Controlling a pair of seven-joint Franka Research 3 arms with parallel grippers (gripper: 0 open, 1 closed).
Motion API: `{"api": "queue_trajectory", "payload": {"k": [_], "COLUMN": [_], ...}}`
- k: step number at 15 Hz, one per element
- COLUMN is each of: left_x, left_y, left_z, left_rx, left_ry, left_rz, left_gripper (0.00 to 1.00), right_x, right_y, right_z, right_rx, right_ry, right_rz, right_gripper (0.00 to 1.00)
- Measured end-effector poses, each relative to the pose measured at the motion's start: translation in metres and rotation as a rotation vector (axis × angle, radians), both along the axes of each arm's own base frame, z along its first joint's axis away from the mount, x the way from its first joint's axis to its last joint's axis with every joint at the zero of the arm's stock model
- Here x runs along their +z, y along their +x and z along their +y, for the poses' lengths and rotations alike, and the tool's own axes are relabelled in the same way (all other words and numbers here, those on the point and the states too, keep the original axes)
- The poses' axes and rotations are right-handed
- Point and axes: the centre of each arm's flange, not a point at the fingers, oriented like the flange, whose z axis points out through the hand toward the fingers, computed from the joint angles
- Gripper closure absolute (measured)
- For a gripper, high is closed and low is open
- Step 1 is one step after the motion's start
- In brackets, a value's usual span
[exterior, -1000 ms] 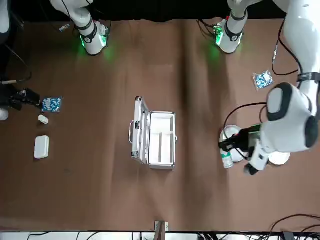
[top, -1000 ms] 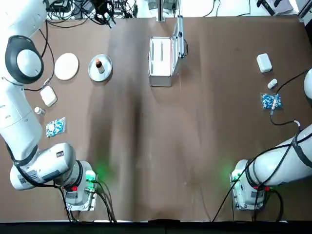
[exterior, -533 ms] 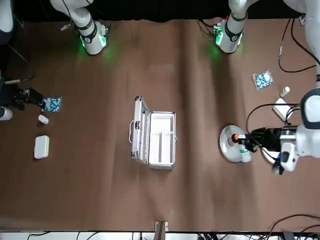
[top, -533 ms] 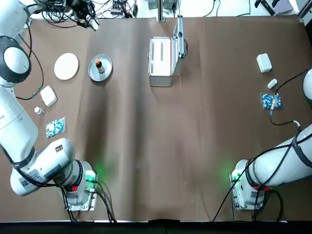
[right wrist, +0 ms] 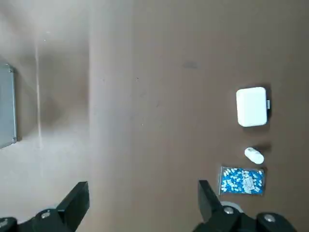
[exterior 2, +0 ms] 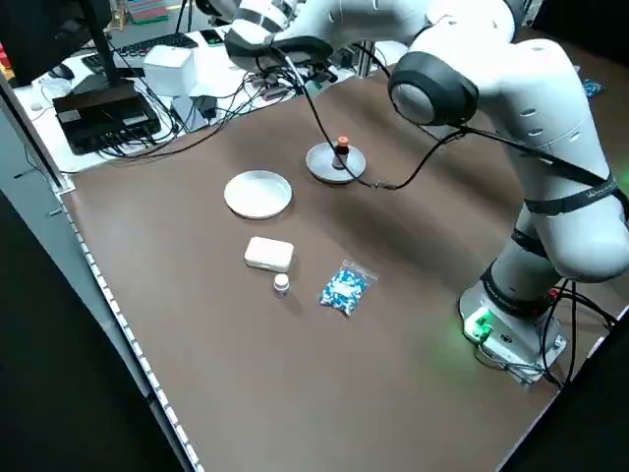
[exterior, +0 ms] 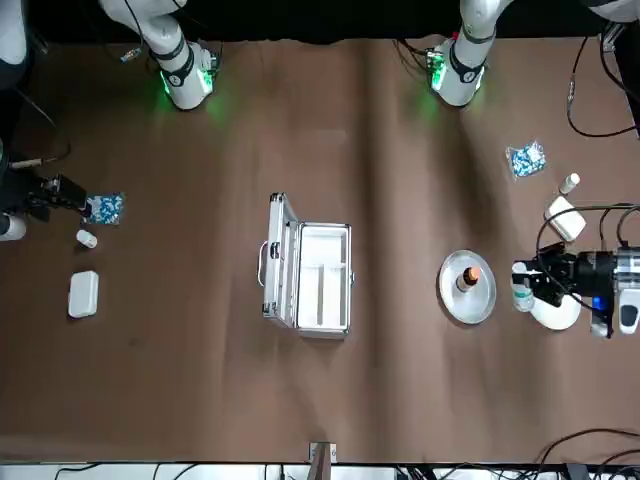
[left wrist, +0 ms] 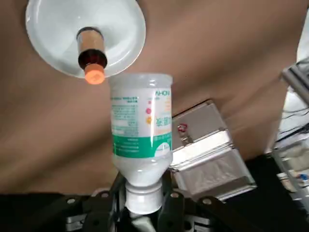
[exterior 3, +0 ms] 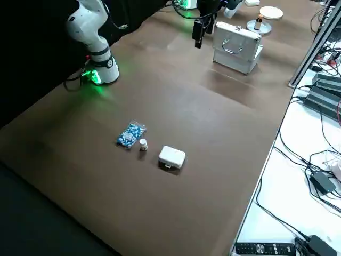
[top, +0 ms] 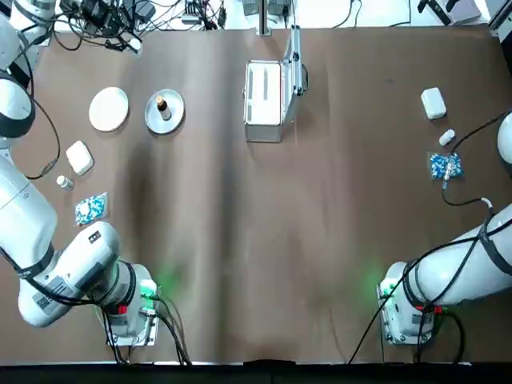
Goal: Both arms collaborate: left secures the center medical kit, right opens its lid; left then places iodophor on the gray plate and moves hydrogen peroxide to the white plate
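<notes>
The medical kit (top: pixel 264 100) lies open at the table's middle far side, its lid (top: pixel 295 60) standing upright. The brown iodophor (top: pixel 162 105) stands on the gray plate (top: pixel 173 120); in the front view the iodophor (exterior: pixel 468 278) sits on that gray plate (exterior: pixel 450 300). My left gripper (exterior: pixel 535 285) is shut on the hydrogen peroxide (exterior: pixel 521 292), a white bottle with a green label, held in the air by the white plate (exterior: pixel 560 315) on its gray-plate side. The left wrist view shows the hydrogen peroxide (left wrist: pixel 141 140) gripped at its cap. My right gripper (right wrist: pixel 142 203) hangs open far to the right.
Small white boxes (top: pixel 79 157) (top: pixel 433 102), tiny vials (top: pixel 64 182) (top: pixel 446 138) and blue pill bags (top: pixel 90 208) (top: pixel 444 166) lie near both side edges. Cables crowd the far edge behind the white plate (top: pixel 109 108).
My left gripper has carried the hydrogen peroxide away from the kit's side, past the gray plate, to the white plate. The right arm has not moved.
</notes>
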Motion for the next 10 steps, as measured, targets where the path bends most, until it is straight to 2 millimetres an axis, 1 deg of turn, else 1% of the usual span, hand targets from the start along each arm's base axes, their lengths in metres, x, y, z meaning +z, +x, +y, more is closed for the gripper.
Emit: {"api": "queue_trajectory", "payload": {"k": [2, 3, 5, 7, 10], "left_x": [-0.001, -0.005, -0.019, -0.04, -0.085], "left_y": [-0.002, -0.004, -0.013, -0.023, -0.031], "left_z": [0.027, 0.044, 0.079, 0.104, 0.127], "left_rx": [0.137, 0.184, 0.234, 0.261, 0.302], "left_ry": [-0.097, -0.138, -0.17, -0.195, -0.259], "left_rz": [0.089, 0.114, 0.148, 0.19, 0.256], "left_gripper": [0.68, 0.68, 0.68, 0.68, 0.68], "right_x": [0.0, 0.0, 0.0, 0.0, 0.0], "right_y": [0.0, 0.0, 0.0, 0.0, 0.0], "right_z": [0.0, 0.0, 0.0, 0.0, 0.001], "right_rx": [0.0, 0.0, 0.001, 0.001, 0.001], "right_ry": [0.0, 0.0, 0.0, 0.0, 0.0], "right_rz": [0.0, 0.0, -0.001, -0.001, -0.001], "right_gripper": [0.0, 0.0, 0.0, 0.0, 0.0]}}
